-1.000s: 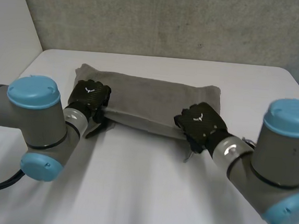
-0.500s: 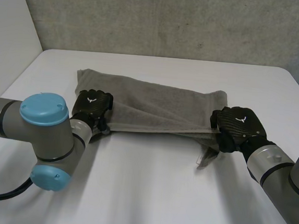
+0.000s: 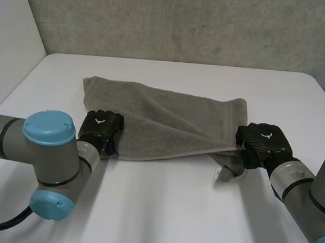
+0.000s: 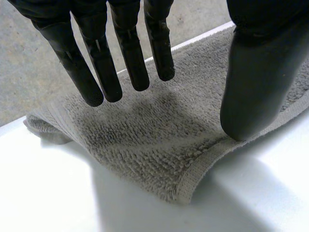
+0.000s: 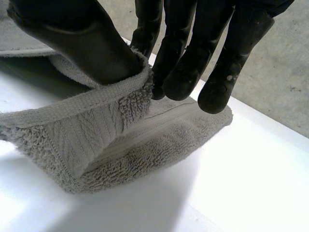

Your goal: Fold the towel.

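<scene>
Stretched wider than before, the towel [image 3: 163, 118] is being flattened: right robot hand [image 3: 263, 143] pinches a corner, left robot hand [image 3: 100, 128] rests slack-fingered, needing a grip before folding.

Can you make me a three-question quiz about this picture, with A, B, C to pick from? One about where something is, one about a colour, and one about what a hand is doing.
1. Where on the towel is the left hand?
A) a near corner
B) the far edge
C) the middle

2. What colour is the towel?
A) red
B) grey
C) blue

3. What is the right hand doing?
A) waving in the air
B) holding a cup
C) pinching the towel

Answers:
1 A: in the left wrist view its straight fingers and thumb are over a towel corner.
2 B: the cloth is grey on the white table.
3 C: its thumb and fingers squeeze a lifted fold at the towel's end.
</scene>
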`<state>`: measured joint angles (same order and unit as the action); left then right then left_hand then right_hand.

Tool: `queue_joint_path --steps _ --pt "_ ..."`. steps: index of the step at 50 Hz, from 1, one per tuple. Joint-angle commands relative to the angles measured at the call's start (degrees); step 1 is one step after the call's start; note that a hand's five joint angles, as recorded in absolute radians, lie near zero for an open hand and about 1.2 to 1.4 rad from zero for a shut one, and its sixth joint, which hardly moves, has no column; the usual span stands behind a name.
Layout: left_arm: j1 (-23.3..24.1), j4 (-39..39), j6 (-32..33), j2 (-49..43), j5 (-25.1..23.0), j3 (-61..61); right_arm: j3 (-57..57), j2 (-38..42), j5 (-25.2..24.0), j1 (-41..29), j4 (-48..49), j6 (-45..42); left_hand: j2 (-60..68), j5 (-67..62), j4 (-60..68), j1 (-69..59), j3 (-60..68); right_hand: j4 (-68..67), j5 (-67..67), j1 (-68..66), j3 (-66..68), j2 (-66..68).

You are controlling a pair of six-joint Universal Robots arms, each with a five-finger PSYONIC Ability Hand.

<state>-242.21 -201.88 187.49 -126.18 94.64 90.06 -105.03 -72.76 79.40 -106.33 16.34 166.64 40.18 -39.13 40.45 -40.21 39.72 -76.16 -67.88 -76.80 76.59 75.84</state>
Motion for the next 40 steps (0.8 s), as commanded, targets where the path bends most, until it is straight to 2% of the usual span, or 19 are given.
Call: queue_joint_path --steps 1,11,17,25,40 --pt "-0.01 0.26 0.51 -0.21 -0.07 -0.67 0.09 0.07 -0.04 0.07 0.10 0.09 -5.58 14.52 -5.85 5.60 -5.11 -3.84 -2.12 -3.20 3.41 4.16" --pt "0.08 0.26 5.51 -1.17 0.02 -0.41 -0.09 0.42 0.05 -0.02 0.36 0.09 -6.58 15.53 -6.85 6.61 -6.12 -3.84 -2.12 -3.20 3.41 4.16" --pt "0.08 0.44 7.89 -1.18 -0.15 -0.76 0.00 0.95 -0.04 -0.02 0.36 0.09 -16.32 25.27 -16.59 16.35 -15.86 -3.84 -2.12 -3.20 3.41 4.16" --pt "-0.19 3.24 8.24 0.31 -0.59 -1.20 0.26 1.21 -0.04 0.07 0.45 0.09 -24.08 33.02 -24.35 24.10 -23.61 -3.84 -2.12 -3.20 3.41 4.16" --pt "-0.54 5.27 8.42 -0.12 -0.77 -2.69 0.35 1.83 -0.04 0.07 0.36 0.00 -24.08 33.02 -24.35 24.10 -23.61 -3.84 -2.12 -3.20 3.41 4.16"
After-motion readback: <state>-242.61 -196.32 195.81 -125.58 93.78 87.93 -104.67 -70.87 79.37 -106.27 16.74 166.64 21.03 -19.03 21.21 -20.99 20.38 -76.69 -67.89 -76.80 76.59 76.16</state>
